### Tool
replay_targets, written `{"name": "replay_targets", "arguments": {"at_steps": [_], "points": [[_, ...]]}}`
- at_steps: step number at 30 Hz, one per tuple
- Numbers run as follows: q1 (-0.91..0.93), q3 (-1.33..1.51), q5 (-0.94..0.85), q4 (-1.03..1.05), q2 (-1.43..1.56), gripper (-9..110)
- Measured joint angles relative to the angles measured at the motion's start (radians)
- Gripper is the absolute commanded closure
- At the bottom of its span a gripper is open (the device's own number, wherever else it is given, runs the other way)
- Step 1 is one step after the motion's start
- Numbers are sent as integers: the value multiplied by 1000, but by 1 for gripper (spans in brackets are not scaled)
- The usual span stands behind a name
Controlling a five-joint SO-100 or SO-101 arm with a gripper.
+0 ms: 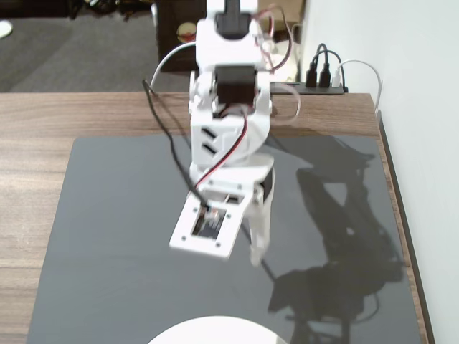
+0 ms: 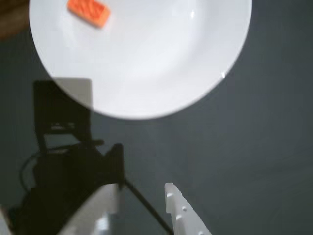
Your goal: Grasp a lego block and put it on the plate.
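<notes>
Fixed view: white arm w/ gripper (image 1: 247, 247) over dark mat (image 1: 107, 236), plate (image 1: 215, 331) rim just visible at bottom edge. Wrist view: gripper (image 2: 142, 193) fingers apart, empty; orange lego block (image 2: 88, 11) lies on plate (image 2: 161, 58), near its upper-left rim.

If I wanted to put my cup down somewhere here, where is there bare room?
The dark mat is bare to the left of the arm in the fixed view, and again between the gripper and the plate in the wrist view. Most of the plate is free; only the lego block sits near its far rim. The mat's middle, under the arm, is bare too.
</notes>
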Motion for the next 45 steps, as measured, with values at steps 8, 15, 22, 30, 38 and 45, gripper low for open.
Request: {"name": "replay_targets", "arguments": {"at_steps": [8,15,22,30,38,45], "points": [[-5,426,63,-12,310,101],[-31,749,94,-52,543,101],[-66,985,107,-87,695,101],[-18,1170,-57,-192,752,101],[26,1272,-103,-293,769,101],[18,1397,-103,-362,847,101]]}}
